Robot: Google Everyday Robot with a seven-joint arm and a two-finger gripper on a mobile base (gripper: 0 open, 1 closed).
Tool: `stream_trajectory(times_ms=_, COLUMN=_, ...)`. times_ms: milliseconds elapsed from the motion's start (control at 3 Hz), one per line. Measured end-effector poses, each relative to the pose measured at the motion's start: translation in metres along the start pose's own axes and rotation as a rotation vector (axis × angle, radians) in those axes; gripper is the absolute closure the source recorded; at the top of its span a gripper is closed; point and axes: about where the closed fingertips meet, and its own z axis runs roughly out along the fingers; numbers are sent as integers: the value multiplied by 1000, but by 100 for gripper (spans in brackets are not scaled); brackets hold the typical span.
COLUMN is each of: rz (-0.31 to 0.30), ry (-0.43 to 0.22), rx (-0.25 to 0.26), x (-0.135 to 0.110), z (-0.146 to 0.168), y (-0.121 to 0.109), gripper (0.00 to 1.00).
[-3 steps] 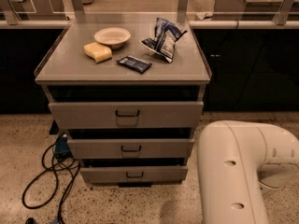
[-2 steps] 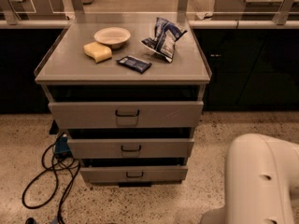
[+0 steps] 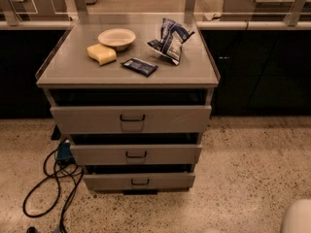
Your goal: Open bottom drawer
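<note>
A grey metal cabinet (image 3: 209,79) stands in the middle of the camera view with three drawers. The bottom drawer (image 3: 139,181) has the slimmest front and a small dark loop handle (image 3: 140,182) at its centre; its front stands about in line with the two fronts above it. Only a white rounded piece of my arm (image 3: 297,217) shows at the bottom right corner, far right of the drawer. My gripper is out of view.
On the cabinet top lie a white bowl (image 3: 116,38), a yellow sponge (image 3: 101,54), a dark packet (image 3: 139,66) and a blue-and-white chip bag (image 3: 170,39). Black cables (image 3: 46,183) lie on the speckled floor left of the cabinet. Dark counters run behind.
My white arm, large at the lower right a second ago, has withdrawn to the right and down until only a corner shows. The drawers have not moved.
</note>
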Motion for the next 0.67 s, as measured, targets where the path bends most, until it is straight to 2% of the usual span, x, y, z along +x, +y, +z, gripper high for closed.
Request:
stream_trajectory(times_ms=333, rz=-37, ry=-79, rx=31, x=-16, z=-2, y=-20, gripper=0)
stream_trajectory(times_ms=667, rz=-48, ry=-135, rx=61, x=-18, z=-4, y=-36, gripper=0)
